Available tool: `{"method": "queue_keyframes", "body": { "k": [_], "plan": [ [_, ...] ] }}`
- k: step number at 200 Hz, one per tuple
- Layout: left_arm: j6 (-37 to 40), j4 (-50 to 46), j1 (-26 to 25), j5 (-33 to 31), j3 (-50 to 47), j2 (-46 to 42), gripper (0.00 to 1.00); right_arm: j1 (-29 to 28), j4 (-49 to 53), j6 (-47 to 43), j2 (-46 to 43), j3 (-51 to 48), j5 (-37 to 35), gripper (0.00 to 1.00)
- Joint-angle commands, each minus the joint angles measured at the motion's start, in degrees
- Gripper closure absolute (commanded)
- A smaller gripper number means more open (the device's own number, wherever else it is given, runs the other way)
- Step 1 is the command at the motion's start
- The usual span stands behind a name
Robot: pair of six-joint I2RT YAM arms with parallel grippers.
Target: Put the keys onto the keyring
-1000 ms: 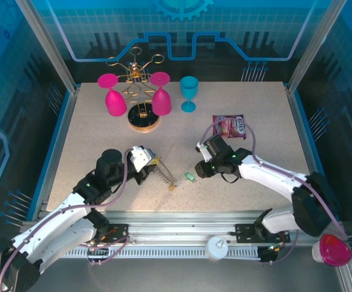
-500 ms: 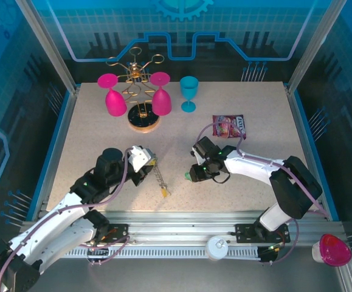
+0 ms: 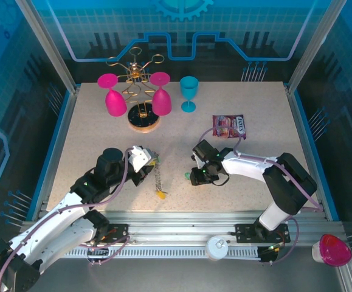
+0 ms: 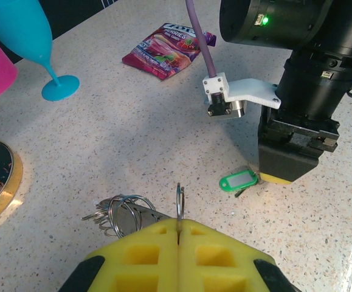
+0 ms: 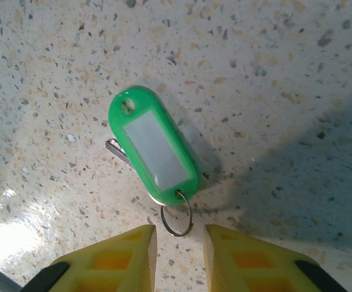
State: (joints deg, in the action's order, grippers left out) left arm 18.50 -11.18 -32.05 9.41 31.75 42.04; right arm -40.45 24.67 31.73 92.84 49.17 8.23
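Left gripper clamped tight; right gripper low, jaws narrowly apart.

Glassware and a snack packet on the speckled surface

Upper left of the top view: a gold wire rack on a round wooden base, with two pink glasses hanging bowl-down on it. A teal goblet stands upright just right of it, and a red snack packet lies flat right of centre.
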Motion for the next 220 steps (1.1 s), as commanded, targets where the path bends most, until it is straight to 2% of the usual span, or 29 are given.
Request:
{"method": "queue_keyframes", "body": {
  "k": [1,43,75,95,138,167,220],
  "plan": [
    [0.39,2.06,-0.18,1.55,0.73,-0.19,1.00,0.20,-0.93,1.40,1.20,-0.23,1.96,0.74],
    [0.64,2.04,-0.14,1.75,0.60,-0.12,1.00,0.33,-1.64,1.71,1.32,-0.26,2.07,0.82],
    [0.96,1.89,-0.12,1.75,0.60,-0.12,1.00,0.33,-1.26,0.74,-1.36,-0.86,0.82,1.00],
    [1.43,2.05,-0.14,2.08,0.60,-0.01,1.00,0.20,-0.60,-1.91,-4.44,-1.32,-0.69,1.00],
    [3.15,2.86,-0.19,4.31,0.68,1.75,1.00,-2.02,-1.40,-17.34,-13.01,-2.75,-1.79,1.00],
    [4.66,4.12,-0.14,7.64,0.60,2.92,1.00,-4.72,-5.59,-29.87,-19.93,-4.79,-4.56,1.00],
    [9.37,6.72,-0.22,16.29,0.42,6.22,1.00,-4.18,-11.92,-46.16,-27.64,-7.37,6.27,1.00]
  ]
}}
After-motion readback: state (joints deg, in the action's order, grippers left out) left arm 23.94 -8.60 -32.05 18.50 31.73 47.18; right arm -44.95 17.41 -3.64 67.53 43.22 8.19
